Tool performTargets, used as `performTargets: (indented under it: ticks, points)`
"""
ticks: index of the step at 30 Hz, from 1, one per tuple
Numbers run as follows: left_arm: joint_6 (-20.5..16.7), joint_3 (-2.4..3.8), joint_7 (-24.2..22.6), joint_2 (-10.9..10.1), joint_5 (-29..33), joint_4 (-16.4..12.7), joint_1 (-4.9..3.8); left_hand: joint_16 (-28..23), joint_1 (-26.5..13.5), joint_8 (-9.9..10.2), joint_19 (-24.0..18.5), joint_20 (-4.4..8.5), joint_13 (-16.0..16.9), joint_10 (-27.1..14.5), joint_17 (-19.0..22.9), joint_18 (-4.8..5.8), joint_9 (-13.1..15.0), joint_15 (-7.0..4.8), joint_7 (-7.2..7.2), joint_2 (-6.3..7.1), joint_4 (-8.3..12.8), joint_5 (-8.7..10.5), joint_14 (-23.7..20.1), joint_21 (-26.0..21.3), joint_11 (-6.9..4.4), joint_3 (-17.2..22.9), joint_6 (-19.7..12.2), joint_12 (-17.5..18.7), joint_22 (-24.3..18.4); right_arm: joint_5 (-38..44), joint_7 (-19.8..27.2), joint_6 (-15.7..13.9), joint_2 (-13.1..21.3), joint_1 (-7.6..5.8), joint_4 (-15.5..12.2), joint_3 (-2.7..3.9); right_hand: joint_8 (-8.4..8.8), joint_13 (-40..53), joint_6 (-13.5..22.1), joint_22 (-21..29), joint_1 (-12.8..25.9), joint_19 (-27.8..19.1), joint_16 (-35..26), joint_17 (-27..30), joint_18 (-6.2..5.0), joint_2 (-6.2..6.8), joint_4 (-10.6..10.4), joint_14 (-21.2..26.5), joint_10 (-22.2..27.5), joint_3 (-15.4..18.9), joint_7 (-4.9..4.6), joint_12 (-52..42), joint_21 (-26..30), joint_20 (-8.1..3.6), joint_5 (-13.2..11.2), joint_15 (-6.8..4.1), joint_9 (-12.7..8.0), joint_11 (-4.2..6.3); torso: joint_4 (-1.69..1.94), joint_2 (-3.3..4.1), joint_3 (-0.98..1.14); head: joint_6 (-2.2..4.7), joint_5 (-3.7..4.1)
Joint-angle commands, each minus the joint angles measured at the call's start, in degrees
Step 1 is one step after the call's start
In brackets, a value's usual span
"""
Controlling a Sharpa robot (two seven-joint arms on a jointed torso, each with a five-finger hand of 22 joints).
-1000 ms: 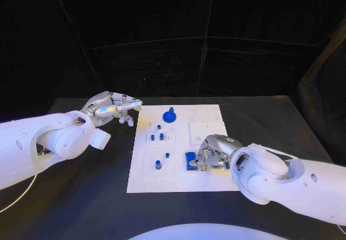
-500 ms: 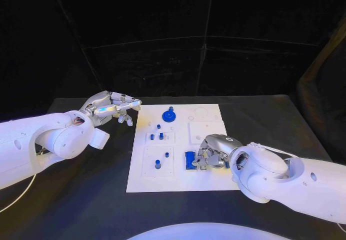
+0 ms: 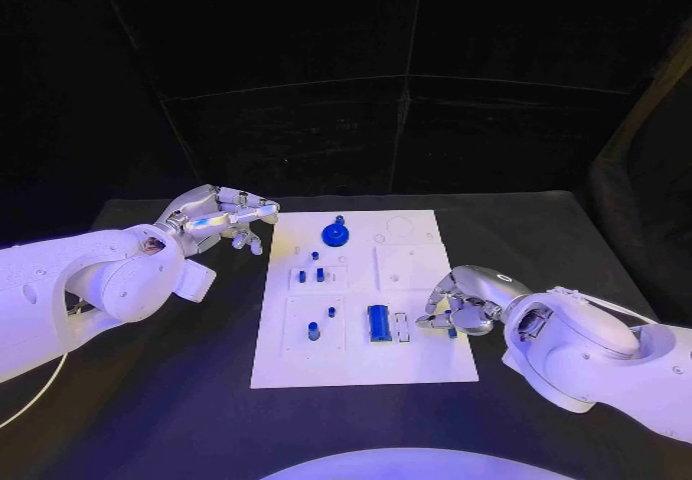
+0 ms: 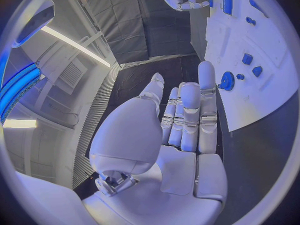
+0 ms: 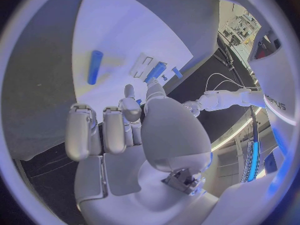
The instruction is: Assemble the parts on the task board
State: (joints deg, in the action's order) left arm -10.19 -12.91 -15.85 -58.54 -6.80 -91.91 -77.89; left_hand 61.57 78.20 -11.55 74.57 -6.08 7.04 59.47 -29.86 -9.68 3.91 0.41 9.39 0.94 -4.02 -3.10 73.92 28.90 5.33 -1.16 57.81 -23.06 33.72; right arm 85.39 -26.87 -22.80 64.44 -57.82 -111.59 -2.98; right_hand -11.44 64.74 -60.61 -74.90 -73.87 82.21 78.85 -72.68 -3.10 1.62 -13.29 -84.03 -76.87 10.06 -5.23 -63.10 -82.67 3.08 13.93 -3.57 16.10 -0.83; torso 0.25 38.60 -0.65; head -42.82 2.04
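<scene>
The white task board [image 3: 418, 262] lies in the middle of the black table. A long blue block [image 3: 378, 322] sits in the board's near half, beside a white slot. My right hand [image 3: 464, 305] hovers over the board's right edge, a little to the right of the block, fingers loosely bent and holding nothing. A blue peg [image 5: 94, 66] lies flat on the board [image 5: 125, 30] ahead of that hand [image 5: 125, 120]. A blue gear [image 3: 336, 235] stands at the far end. My left hand [image 3: 224, 218] hangs off the board's far left corner, its fingers [image 4: 187, 110] straight and empty.
Several small blue pieces [image 3: 310, 275] stand in the board's left column, with more nearer [image 3: 313, 330]. Black table [image 3: 159, 380] surrounds the board on all sides. The left wrist view shows the gear [image 4: 226, 80] and the block [image 4: 226, 3].
My right hand has moved away from beside the long blue block and drawn back to the right. The block stays on the board. The left hand has not moved.
</scene>
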Motion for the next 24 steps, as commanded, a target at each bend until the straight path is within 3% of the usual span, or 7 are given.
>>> performTargets:
  ticks: [1, 3, 7, 12, 24]
  points:
    - [0.52, 0.04, -0.60, 0.07, 0.22, -0.02, -0.06, -0.38, 0.00, -0.38, -0.30, -0.01, -0.05, -0.34, 0.05, -0.70, -0.08, 0.05, 0.01, -0.59, 0.22, -0.05, -0.43, -0.37, -0.04, 0.27, -0.21, 0.14, -0.05, -3.70, 2.88, 0.98, 2.13, -0.19, -0.12, 0.02, 0.39, -0.16, 0.39, -4.77, -1.09, -0.19, -0.18, 0.04, 0.26, -0.04, 0.56, -2.75, 0.50, 0.01, -0.14, 0.38, 0.26, 0.30, 0.87, 0.51, -0.15, 0.03, -0.07, 0.01, -0.02, 0.22, 0.42]
    - [0.52, 0.04, -0.65, 0.15, 0.22, 0.02, -0.06, -0.38, 0.00, -0.38, -0.30, -0.01, -0.05, -0.34, 0.05, -0.70, -0.08, 0.05, 0.01, -0.59, 0.22, -0.05, -0.43, -0.37, -0.04, 0.27, -0.21, 0.14, -0.05, -2.80, 2.40, 1.91, 3.31, -0.23, -0.10, 0.02, 0.46, -0.20, 0.36, -4.79, -1.28, -0.17, -0.18, 0.02, 0.27, -0.06, 0.65, -2.75, 0.52, 0.07, -0.15, 0.44, 0.24, 0.32, 1.13, 0.52, -0.18, 0.01, -0.03, 0.08, 0.00, 0.37, 0.84]
    - [0.55, 0.04, -0.69, 0.31, 0.22, 0.12, -0.06, -0.38, 0.00, -0.38, -0.30, -0.01, -0.05, -0.34, 0.05, -0.70, -0.08, 0.05, 0.01, -0.59, 0.22, -0.05, -0.43, -0.37, -0.04, 0.27, -0.21, 0.14, -0.05, 1.35, -0.30, 4.51, 4.56, -0.27, -0.12, 0.01, 0.36, -0.37, -0.07, -4.93, -1.22, -0.07, -0.23, 0.07, 0.30, -0.01, 0.60, -2.74, 0.60, 0.39, -0.08, 0.65, 0.15, 0.34, 1.32, 0.52, -0.15, 0.04, -0.18, 0.12, 0.11, 0.54, 0.97]
    - [0.63, 0.03, -0.46, 0.53, 0.22, 0.26, -0.05, -0.38, 0.00, -0.38, -0.30, -0.01, -0.05, -0.34, 0.05, -0.70, -0.08, 0.05, 0.01, -0.59, 0.22, -0.05, -0.43, -0.37, -0.04, 0.27, -0.21, 0.14, -0.05, 5.74, -3.01, 7.96, 4.64, -0.27, 0.62, -0.01, -0.37, -0.57, -1.82, -4.80, -0.25, -0.16, -0.44, 0.26, 0.25, -0.08, -0.38, -2.69, 0.56, 1.56, 0.45, 0.95, 0.29, 0.22, 1.33, 0.26, 0.34, 0.42, -0.02, 0.07, 0.06, 0.54, 1.21]
    - [0.78, 0.03, -0.29, 0.61, 0.22, 0.29, -0.02, -0.38, 0.00, -0.38, -0.30, -0.01, -0.05, -0.34, 0.05, -0.70, -0.08, 0.05, 0.01, -0.59, 0.22, -0.05, -0.43, -0.37, -0.04, 0.27, -0.21, 0.14, -0.05, 7.25, -4.33, 9.72, 1.54, -0.20, 3.35, -0.03, -0.52, -0.73, -2.11, -4.59, 0.26, -0.32, -0.68, 0.54, 0.19, -0.05, -1.05, -2.63, 0.60, 2.21, 0.60, 1.18, 0.47, 0.08, 1.21, 0.12, 0.67, 0.56, 0.12, 0.10, 0.06, 0.42, 1.15]
